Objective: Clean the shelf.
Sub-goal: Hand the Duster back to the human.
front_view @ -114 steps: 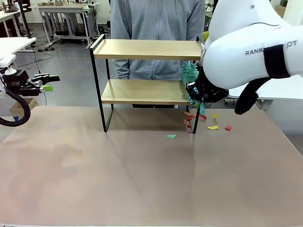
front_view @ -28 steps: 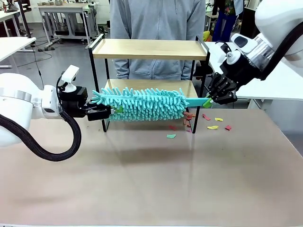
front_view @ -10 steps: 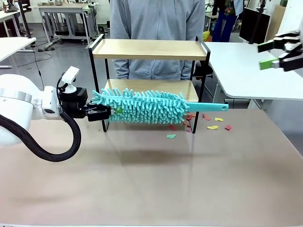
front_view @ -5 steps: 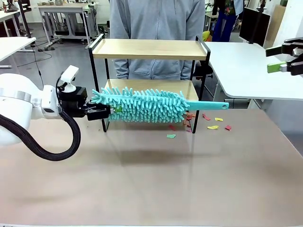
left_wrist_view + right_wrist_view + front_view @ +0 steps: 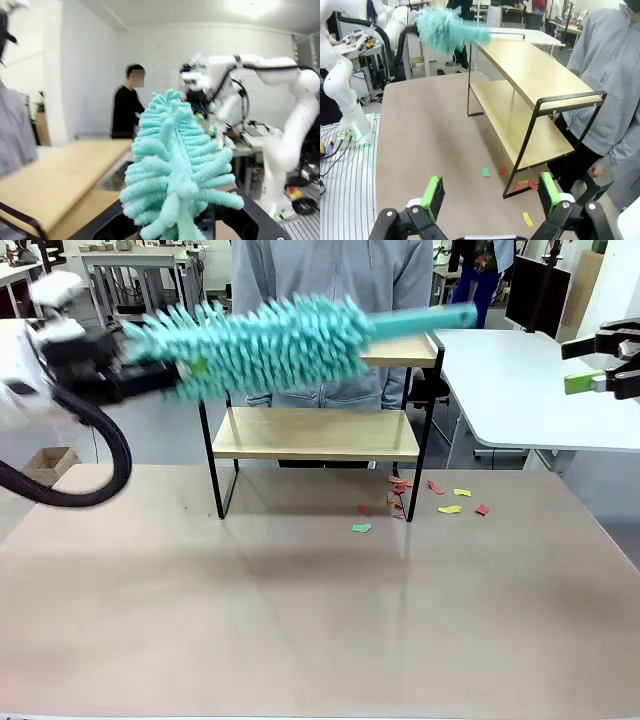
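The shelf point(image 5: 310, 432) stands at the table's far side, two light boards in a black frame. My left gripper point(image 5: 160, 375), blurred by motion, is shut on the near end of a teal fluffy duster point(image 5: 270, 340). The duster is held in the air in front of the top board, its handle tip at the shelf's right corner. In the left wrist view the duster point(image 5: 175, 165) rises from my left gripper point(image 5: 187, 222), with the shelf board point(image 5: 60, 175) at left. My right gripper point(image 5: 600, 365) hangs open at the far right; the right wrist view shows my right gripper point(image 5: 490, 195), the shelf point(image 5: 530, 65) and the duster point(image 5: 445, 25).
Coloured paper scraps point(image 5: 450, 508) lie on the brown table point(image 5: 320, 620) by the shelf's right legs, one green scrap point(image 5: 362, 528) farther forward. A person in a grey hoodie point(image 5: 330, 280) stands behind the shelf. A white table point(image 5: 520, 380) is at right.
My left arm has swung the duster up from the lower board's height to the top board's level. The right gripper has opened and moved out to the far right.
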You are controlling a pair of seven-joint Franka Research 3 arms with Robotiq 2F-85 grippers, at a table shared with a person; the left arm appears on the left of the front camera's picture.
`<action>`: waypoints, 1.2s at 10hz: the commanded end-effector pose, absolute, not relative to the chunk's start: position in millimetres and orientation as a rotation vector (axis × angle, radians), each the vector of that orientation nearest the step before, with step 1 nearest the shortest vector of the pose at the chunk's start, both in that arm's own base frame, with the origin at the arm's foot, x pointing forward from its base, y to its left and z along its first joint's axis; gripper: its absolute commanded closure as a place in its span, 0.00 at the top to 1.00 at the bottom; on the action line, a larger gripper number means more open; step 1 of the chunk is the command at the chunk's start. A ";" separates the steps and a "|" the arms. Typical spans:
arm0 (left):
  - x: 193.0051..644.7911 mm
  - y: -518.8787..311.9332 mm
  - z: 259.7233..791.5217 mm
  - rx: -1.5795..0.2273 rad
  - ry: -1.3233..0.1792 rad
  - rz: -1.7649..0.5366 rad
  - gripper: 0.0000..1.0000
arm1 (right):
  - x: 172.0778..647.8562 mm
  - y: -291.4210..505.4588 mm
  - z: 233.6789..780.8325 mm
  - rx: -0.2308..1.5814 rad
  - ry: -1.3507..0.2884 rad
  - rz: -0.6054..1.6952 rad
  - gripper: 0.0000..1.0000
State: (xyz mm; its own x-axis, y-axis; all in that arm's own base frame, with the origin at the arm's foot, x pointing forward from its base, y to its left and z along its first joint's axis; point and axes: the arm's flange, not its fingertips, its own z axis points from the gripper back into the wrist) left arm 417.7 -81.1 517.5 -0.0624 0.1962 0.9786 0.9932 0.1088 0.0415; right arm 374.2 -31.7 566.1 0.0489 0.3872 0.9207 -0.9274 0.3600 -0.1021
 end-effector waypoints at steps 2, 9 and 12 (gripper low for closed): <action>396.1 -30.9 566.6 -0.966 -1.693 -0.862 0.17 | 374.2 -31.2 568.7 0.636 -1.112 1.113 1.00; 370.8 116.3 536.2 -0.396 -1.872 -0.193 0.17 | 374.2 -31.2 568.7 0.636 -1.112 1.113 1.00; 375.5 122.2 499.4 -0.281 -1.813 -0.119 0.17 | 374.2 -31.2 568.7 0.636 -1.112 1.113 1.00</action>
